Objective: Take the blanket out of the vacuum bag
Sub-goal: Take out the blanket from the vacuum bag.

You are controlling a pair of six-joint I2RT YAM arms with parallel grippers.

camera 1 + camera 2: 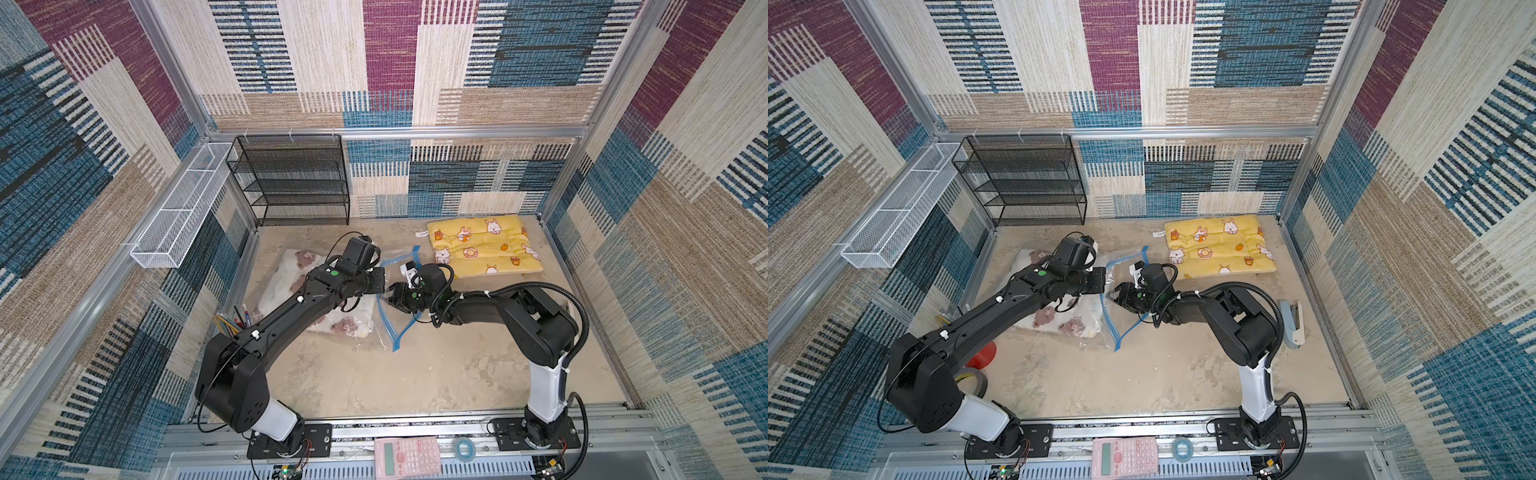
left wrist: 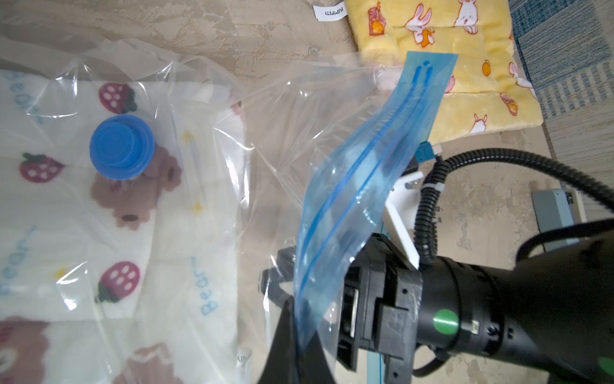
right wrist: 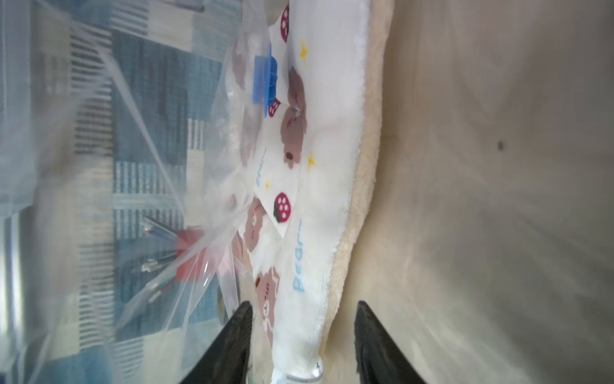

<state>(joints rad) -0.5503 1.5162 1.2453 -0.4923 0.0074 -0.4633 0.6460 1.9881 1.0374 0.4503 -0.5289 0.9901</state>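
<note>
At left we see the left end effector [image 2: 292, 319] pressed together, pinching the zip strip [image 2: 382, 166] of the one vacuum bag [image 1: 384, 328]. The bag lies lengthwise across the surface [image 1: 415, 374], mouth pointing right, with one blanket [image 1: 286, 270] inside. The right end effector [image 3: 302, 306] is spread just short of the blanket's edge. One yellow pad [image 1: 484, 245] lies far right.

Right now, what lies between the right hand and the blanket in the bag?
Nothing. In the right wrist view the folded edge of the blanket sits just ahead of the fingers of the open right hand, and the plastic of the vacuum bag stands off to one side.
</note>
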